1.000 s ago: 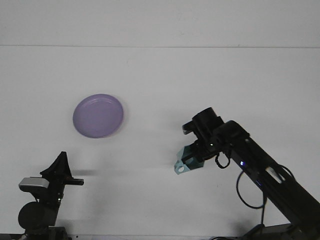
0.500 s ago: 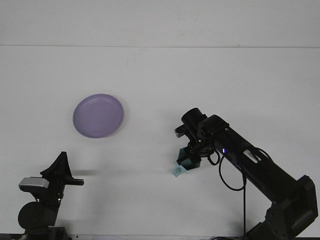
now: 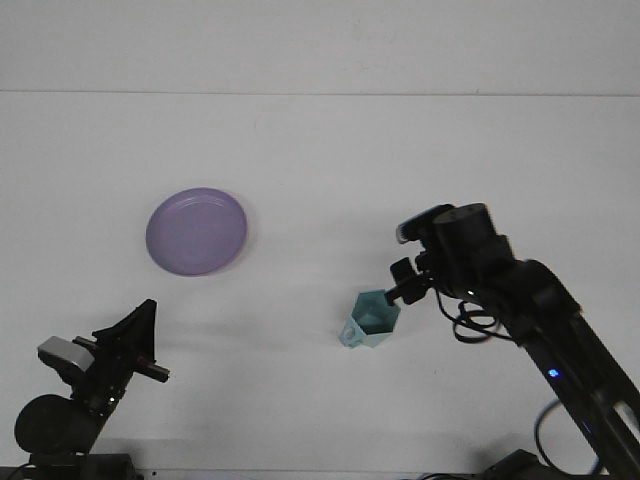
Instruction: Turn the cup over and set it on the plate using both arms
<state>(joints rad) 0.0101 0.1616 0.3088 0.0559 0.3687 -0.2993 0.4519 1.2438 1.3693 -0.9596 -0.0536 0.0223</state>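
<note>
— Where's the right gripper point(image 3: 398, 287), and what's it doing?

— Right of centre, well above the table point(image 3: 420, 150). Its dark fingers are apart above the teal cup point(image 3: 371, 320), clear of its upper right edge.

— How does the cup sit?

— Upright, mouth facing up, the small handle sticking out at its lower left. Its base seems to touch the surface, though I can't be sure.

— And the arm behind it?

— Black, running from the bottom right corner up to the wrist, with loose cables hanging below and a small blue light lit on the lower link.

— The other side?

— The left gripper point(image 3: 143, 335) is low at the bottom left, well apart from everything. Its fingers are together.

— The plate?

— A purple plate point(image 3: 197, 231) lies flat on the left half, nothing on it, well apart from the cup.

— The setting?

— A plain white tabletop meets a white wall along a faint horizontal line near the top.
</note>
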